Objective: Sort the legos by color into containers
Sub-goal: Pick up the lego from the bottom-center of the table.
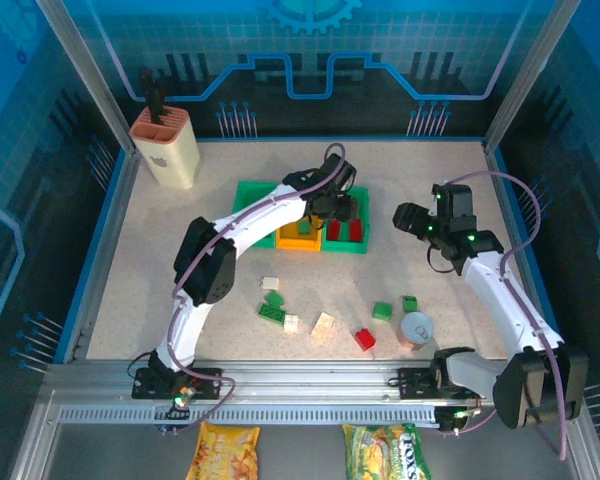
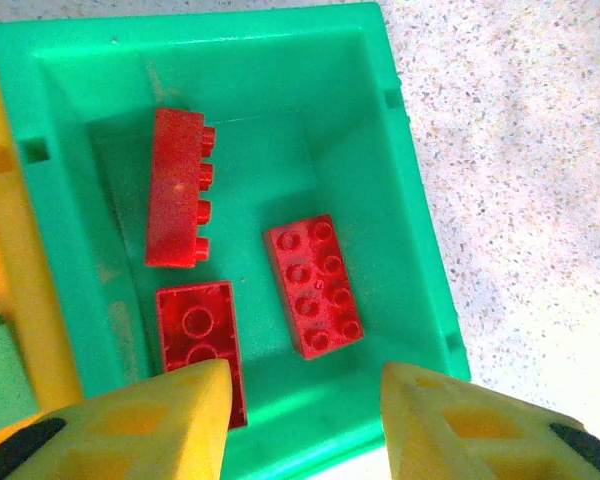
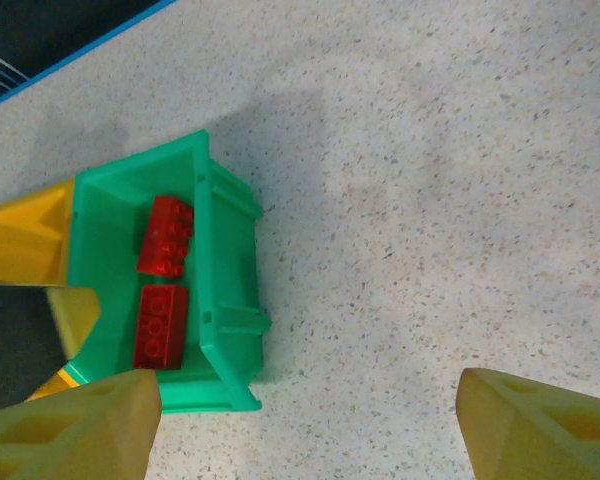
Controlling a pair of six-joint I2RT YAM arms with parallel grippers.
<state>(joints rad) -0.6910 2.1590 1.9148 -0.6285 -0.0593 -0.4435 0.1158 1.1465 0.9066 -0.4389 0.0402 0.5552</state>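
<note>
The three joined bins sit mid-table: green [image 1: 250, 200], yellow-orange [image 1: 296, 240], green [image 1: 346, 244]. My left gripper [image 1: 338, 208] hovers over the right green bin [image 2: 400, 200], open and empty [image 2: 305, 420]. Three red legos lie in that bin: one on its side [image 2: 175, 190], one studs up [image 2: 315, 285], one upside down [image 2: 200, 335]. My right gripper [image 1: 412, 218] is open [image 3: 305, 440] over bare table just right of that bin [image 3: 230, 300]. Loose legos lie nearer the arms: cream [image 1: 270, 283], green [image 1: 272, 305], cream [image 1: 323, 322], red [image 1: 364, 339], green [image 1: 382, 311].
A beige knife block [image 1: 165, 148] stands at the back left. A grey round can [image 1: 416, 328] sits by a green lego [image 1: 409, 303] near the right arm. Two snack bags [image 1: 225, 450] lie below the rail. Blue walls border the table.
</note>
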